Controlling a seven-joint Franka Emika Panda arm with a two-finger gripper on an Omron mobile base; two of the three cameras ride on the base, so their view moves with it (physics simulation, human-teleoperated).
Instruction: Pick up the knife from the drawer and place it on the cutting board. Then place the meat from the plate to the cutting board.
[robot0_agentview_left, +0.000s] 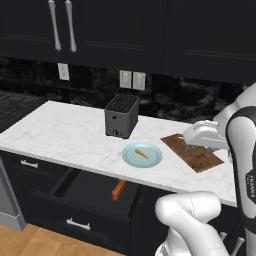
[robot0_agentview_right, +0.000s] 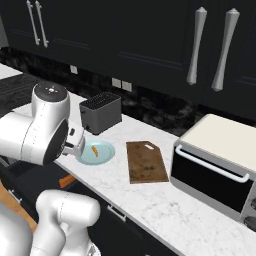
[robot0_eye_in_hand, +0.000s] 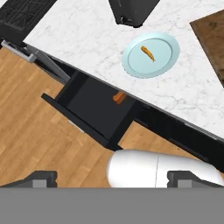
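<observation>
Drawer (robot0_agentview_left: 85, 200) pulled open below desk (robot0_agentview_left: 70, 135). Knife (robot0_agentview_left: 119, 189) lies inside at drawer's right end, handle partly under desk edge. Meat (robot0_agentview_left: 141, 153) on plate (robot0_agentview_left: 131, 159), just in front of toaster (robot0_agentview_left: 121, 116). Board (robot0_agentview_left: 192, 152) to plate's right, bare. Jaws (robot0_eye_in_hand: 112, 178) high over floor (robot0_eye_in_hand: 39, 135) by the drawer, spread wide, holding nothing.
</observation>
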